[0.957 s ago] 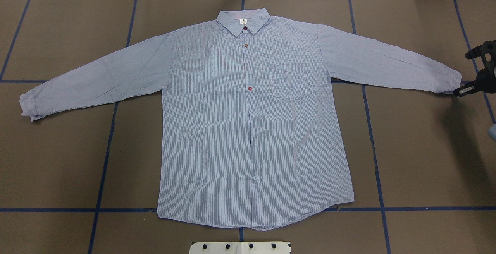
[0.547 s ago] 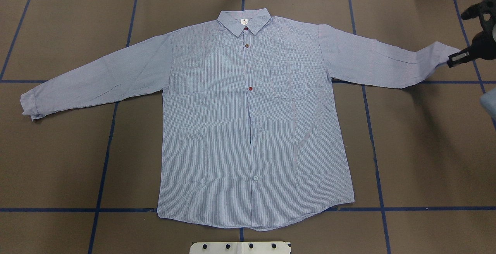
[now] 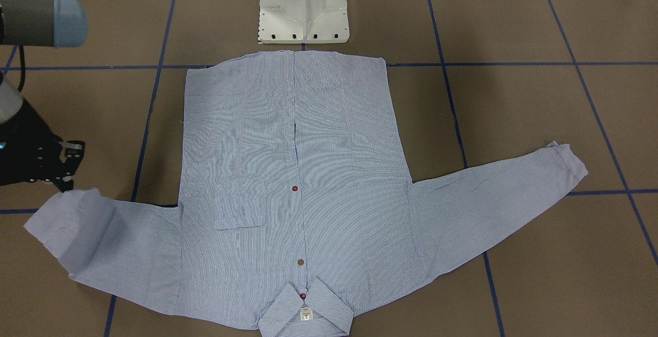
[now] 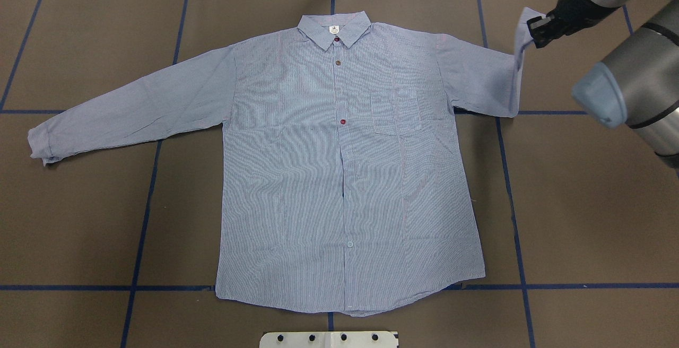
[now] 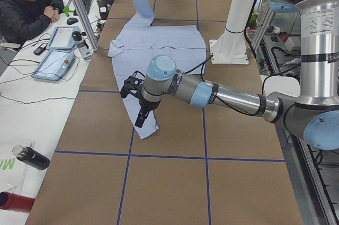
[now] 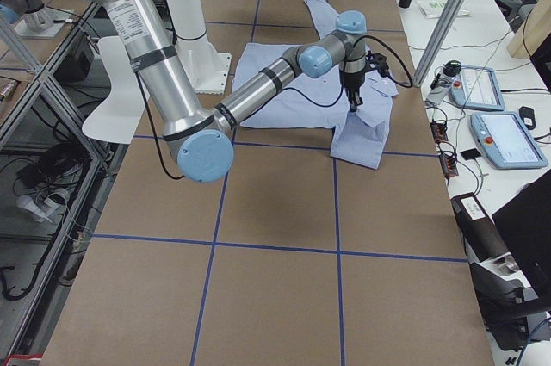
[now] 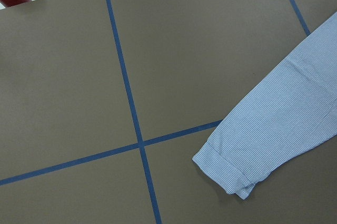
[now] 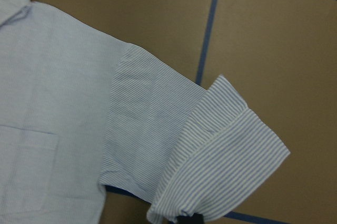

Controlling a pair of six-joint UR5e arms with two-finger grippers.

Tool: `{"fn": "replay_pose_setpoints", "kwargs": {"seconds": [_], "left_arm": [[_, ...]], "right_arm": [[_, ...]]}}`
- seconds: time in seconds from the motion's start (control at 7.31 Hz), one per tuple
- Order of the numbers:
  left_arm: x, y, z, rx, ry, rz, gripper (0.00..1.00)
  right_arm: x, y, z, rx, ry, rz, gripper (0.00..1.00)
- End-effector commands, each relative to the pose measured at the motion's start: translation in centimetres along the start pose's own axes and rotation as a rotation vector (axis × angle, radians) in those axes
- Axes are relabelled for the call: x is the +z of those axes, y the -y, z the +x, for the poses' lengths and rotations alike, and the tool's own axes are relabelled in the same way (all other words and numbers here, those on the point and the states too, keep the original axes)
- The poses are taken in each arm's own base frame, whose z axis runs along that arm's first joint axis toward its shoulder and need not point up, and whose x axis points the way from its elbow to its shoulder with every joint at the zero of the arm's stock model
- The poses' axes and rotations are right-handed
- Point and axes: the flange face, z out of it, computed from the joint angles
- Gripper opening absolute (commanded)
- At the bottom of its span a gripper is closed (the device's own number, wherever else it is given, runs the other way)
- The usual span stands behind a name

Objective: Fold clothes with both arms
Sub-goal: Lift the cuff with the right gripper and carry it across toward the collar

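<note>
Overhead, the right gripper, fingers clamped on the right cuff, has swung it up off the blue-taped brown table toward the collar of the flat shirt since half a second ago. From the exterior left, the left gripper hangs above the left cuff, far from the collar, and whether its fingers are apart cannot be told; a seated person works beyond the collar.

Thin, finely striped cloth shirt on matt brown paper tabletop
</note>
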Motion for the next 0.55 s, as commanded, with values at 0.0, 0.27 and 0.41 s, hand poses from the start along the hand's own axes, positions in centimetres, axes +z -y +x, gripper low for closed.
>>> {"fn": "replay_pose_setpoints", "kwargs": {"seconds": [0.0, 0.27, 0.41], "left_arm": [[0.0, 0.0, 0.0, 0.000, 0.000, 0.000, 1.00], [0.0, 0.0, 0.0, 0.000, 0.000, 0.000, 1.00], [0.0, 0.0, 0.0, -0.001, 0.000, -0.001, 1.00]], "right_arm": [[-2.3, 1.7, -11.4, 0.043, 0.000, 0.053, 0.00], [-3.9, 3.0, -18.1, 0.072, 0.006, 0.122, 0.00], [-3.7, 3.4, -21.5, 0.085, -0.002, 0.146, 0.00]]}}
